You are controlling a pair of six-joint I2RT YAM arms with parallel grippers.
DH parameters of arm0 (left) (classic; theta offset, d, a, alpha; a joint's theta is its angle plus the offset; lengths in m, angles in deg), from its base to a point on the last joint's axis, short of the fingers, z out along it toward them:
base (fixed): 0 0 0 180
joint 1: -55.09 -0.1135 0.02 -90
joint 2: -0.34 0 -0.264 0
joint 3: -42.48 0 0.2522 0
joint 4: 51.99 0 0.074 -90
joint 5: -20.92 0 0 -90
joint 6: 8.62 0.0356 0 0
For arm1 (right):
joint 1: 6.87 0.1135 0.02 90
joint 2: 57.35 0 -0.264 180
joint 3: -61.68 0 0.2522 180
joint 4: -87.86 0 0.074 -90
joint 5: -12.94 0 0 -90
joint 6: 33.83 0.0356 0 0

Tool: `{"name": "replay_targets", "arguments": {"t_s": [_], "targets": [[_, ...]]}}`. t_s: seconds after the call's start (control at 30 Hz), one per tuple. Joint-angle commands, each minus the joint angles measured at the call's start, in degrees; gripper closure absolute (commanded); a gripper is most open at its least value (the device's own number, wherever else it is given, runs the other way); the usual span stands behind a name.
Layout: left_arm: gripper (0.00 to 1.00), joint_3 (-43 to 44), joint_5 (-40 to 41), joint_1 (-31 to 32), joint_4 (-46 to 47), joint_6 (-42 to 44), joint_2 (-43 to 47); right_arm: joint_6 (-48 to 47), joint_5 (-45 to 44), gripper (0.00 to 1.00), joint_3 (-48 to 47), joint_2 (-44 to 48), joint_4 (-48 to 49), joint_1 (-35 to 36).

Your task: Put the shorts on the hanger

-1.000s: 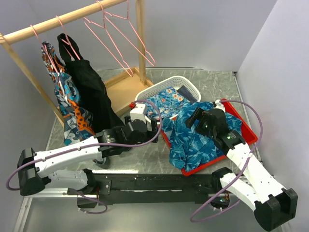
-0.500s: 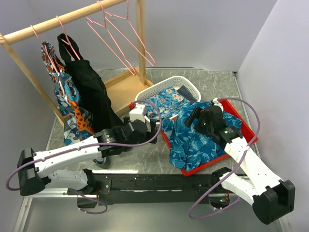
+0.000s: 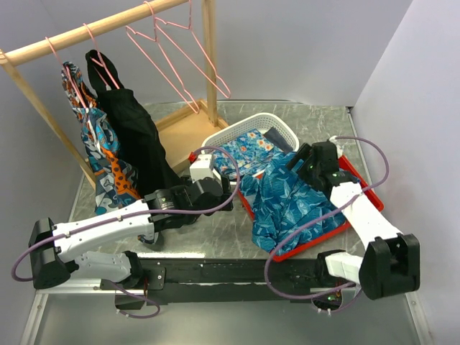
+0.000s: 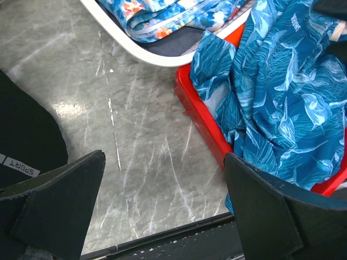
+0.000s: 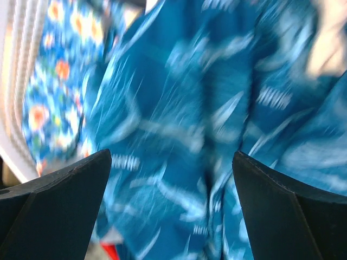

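Note:
The teal-blue leaf-print shorts (image 3: 287, 205) lie heaped in the red tray (image 3: 310, 244), spilling over its near-left rim; they also show in the left wrist view (image 4: 282, 103) and, blurred, in the right wrist view (image 5: 179, 141). Pink wire hangers (image 3: 180, 54) hang on the wooden rail at the back. My left gripper (image 3: 224, 188) is open and empty, well above the table left of the tray. My right gripper (image 3: 300, 158) is open and empty, just above the far part of the shorts. No drawstring shows.
A white basket (image 3: 277, 123) holds a blue cloth with pale flowers (image 3: 248, 147) behind the tray. A black garment (image 3: 136, 147) and a patterned one (image 3: 100, 154) hang on the wooden rack (image 3: 86, 30). The rack's base board (image 3: 188, 133) lies on the table.
My right arm has swung back and to the right, its gripper now over the far edge of the shorts. My left gripper has barely shifted.

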Motion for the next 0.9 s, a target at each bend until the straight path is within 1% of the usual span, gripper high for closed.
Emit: {"name": "replay_targets", "arguments": {"t_s": [0.0, 0.07, 0.17, 0.23, 0.27, 0.3, 0.37, 0.4, 0.47, 0.5, 0.57, 0.63, 0.67, 0.7, 0.73, 0.77, 0.8, 0.87], "targets": [[0.04, 1.79, 1.94, -0.22, 0.0, -1.03, 1.1, 0.79, 2.61, 0.01, -2.6, -2.56, 6.95, -2.31], [0.04, 2.14, 2.38, -0.22, -0.36, -0.86, 1.01, 0.7, 2.87, 0.03, -2.96, -4.49, 8.17, -2.22], [0.04, 2.32, 2.55, -0.22, -0.18, -0.86, 1.01, 0.79, 5.15, 0.13, -2.26, -5.99, 11.07, -2.31], [0.04, 2.58, 2.73, -0.22, -0.27, -1.03, 1.01, 0.7, 5.6, 0.31, -1.55, -6.34, 12.48, -2.22], [0.04, 2.76, 2.82, -0.22, -0.36, -1.21, 1.01, 0.7, 5.77, 0.42, -1.64, -6.52, 12.66, -2.22], [0.04, 2.85, 2.82, -0.22, -0.44, -1.21, 1.01, 0.53, 5.6, 0.66, -2.16, -6.61, 12.4, -2.22], [0.04, 3.55, 3.17, -0.22, -1.05, -1.47, 1.01, 0.35, 6.03, 0.87, -2.69, -6.08, 11.18, -2.13], [0.03, 3.9, 3.26, -0.22, -1.23, -1.47, 1.1, 0.26, 6.47, 0.99, -2.78, -4.34, 10.91, -2.05], [0.03, 4.34, 3.61, -0.22, -1.67, -1.38, 1.27, -0.35, 6.83, 1.0, -2.69, -1.79, 9.95, -0.12], [0.03, 4.95, 3.78, -0.31, -2.11, -1.38, 1.54, -0.53, 6.57, 1.0, -3.13, 1.1, 9.16, 1.02], [0.03, 6.09, 4.31, -0.31, -3.34, -1.91, 1.63, -0.62, 5.95, 1.0, -3.4, 4.36, 6.62, 6.02], [0.03, 7.76, 5.27, -0.39, -5.1, -2.44, 2.33, 0.08, 5.16, 1.0, -2.35, 10.25, 6.07, 10.5], [0.04, 8.38, 5.54, -0.48, -5.71, -2.61, 2.42, 0.69, 4.46, 1.0, -1.82, 12.27, 5.46, 14.96], [0.04, 9.52, 6.24, -0.66, -6.67, -3.05, 2.94, 1.48, 3.76, 1.0, 0.01, 16.03, 5.46, 17.79], [0.03, 9.88, 6.51, -0.75, -7.82, -3.66, 3.21, 3.06, 1.75, 1.0, 1.25, 17.72, 5.81, 20.69], [0.03, 10.14, 6.68, -0.83, -8.0, -3.67, 3.47, 3.86, 0.6, 1.0, 2.48, 19.22, 6.68, 27.07], [0.03, 10.4, 6.77, -1.18, -8.0, -3.76, 4.26, 4.82, -0.8, 1.0, 4.93, 21.23, 7.38, 30.35], [0.03, 10.32, 6.25, -1.71, -7.22, -3.58, 4.87, 6.67, -5.11, 1.0, 7.14, 21.61, 9.23, 37.2]]}}
